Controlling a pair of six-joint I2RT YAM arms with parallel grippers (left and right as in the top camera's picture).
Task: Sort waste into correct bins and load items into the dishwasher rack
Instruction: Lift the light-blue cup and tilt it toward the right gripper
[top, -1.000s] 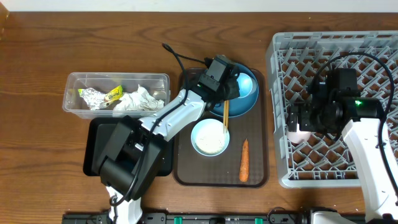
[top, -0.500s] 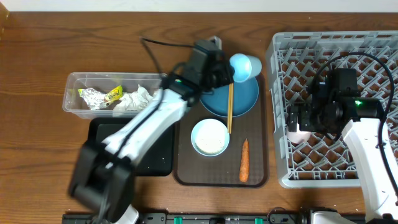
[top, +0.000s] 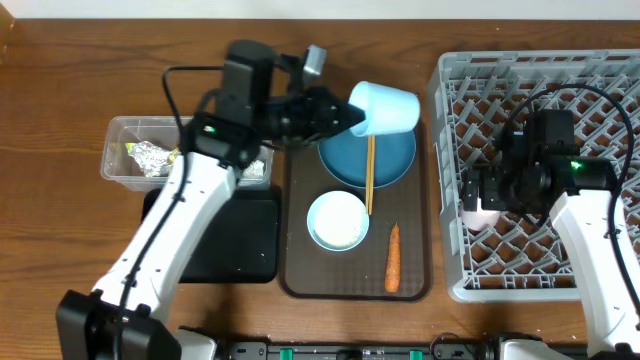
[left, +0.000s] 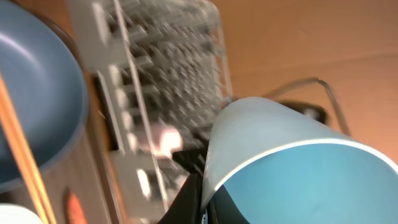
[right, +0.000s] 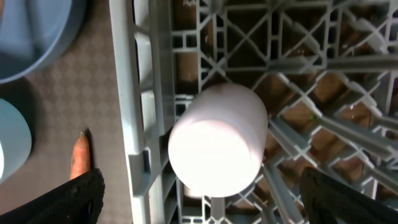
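My left gripper (top: 350, 116) is shut on the rim of the light blue cup (top: 386, 108), holding it on its side in the air above the blue plate (top: 345, 165). In the left wrist view the fingers (left: 193, 198) pinch the cup (left: 280, 155) wall. Wooden chopsticks (top: 368, 175) lie across the plate, with the white bowl (top: 337, 221) and the carrot (top: 392, 257) nearer me. My right gripper (top: 480, 190) hangs open over the pink cup (right: 217, 140), which stands upside down in the dishwasher rack (top: 600, 70), clear of both fingers (right: 68, 199).
A brown serving tray (top: 300, 275) carries the plate, bowl and carrot. The clear tub (top: 120, 150) at the left holds tissues and a foil wrapper. The flat black tray (top: 235, 240) lies in front of the tub.
My left arm has lifted the light blue cup off the plate and swung back to the left, the cup now high and tipped on its side. The right arm has not moved.
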